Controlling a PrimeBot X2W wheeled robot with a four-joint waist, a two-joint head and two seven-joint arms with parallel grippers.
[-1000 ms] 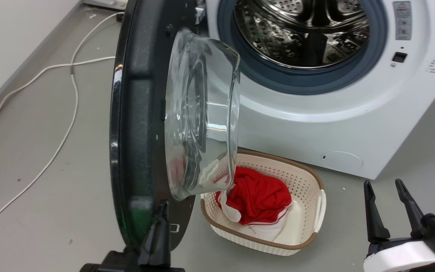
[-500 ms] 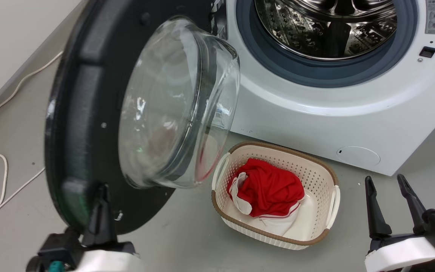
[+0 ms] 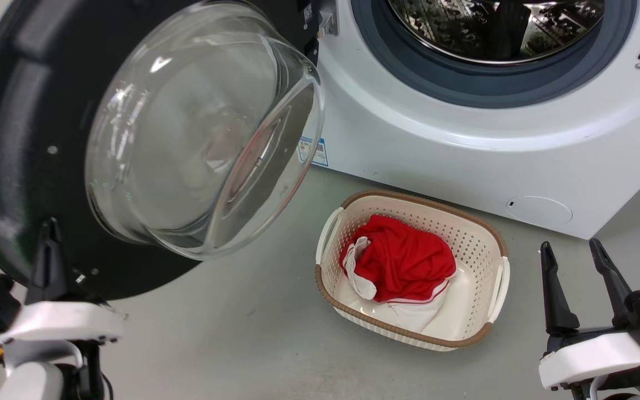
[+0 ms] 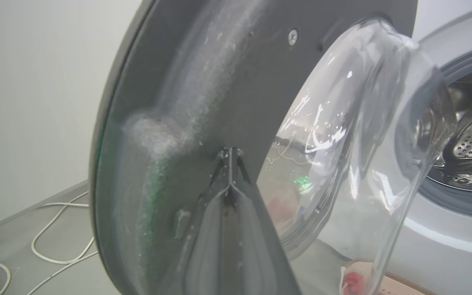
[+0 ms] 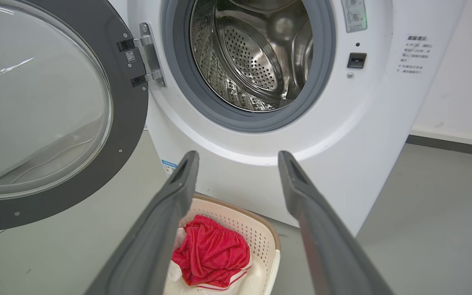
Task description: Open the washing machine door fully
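2 pincers, 1 nearer: the left pincer, fingers pressed together and holding nothing, sets its tip against the door's inner face near the free edge. The door stands swung out left of the machine, hinge to the right. The right pincer gapes wide, well apart.

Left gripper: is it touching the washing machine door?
Yes. In the left wrist view the shut left gripper rests its tip on the washing machine door; in the head views the door swings along with it.
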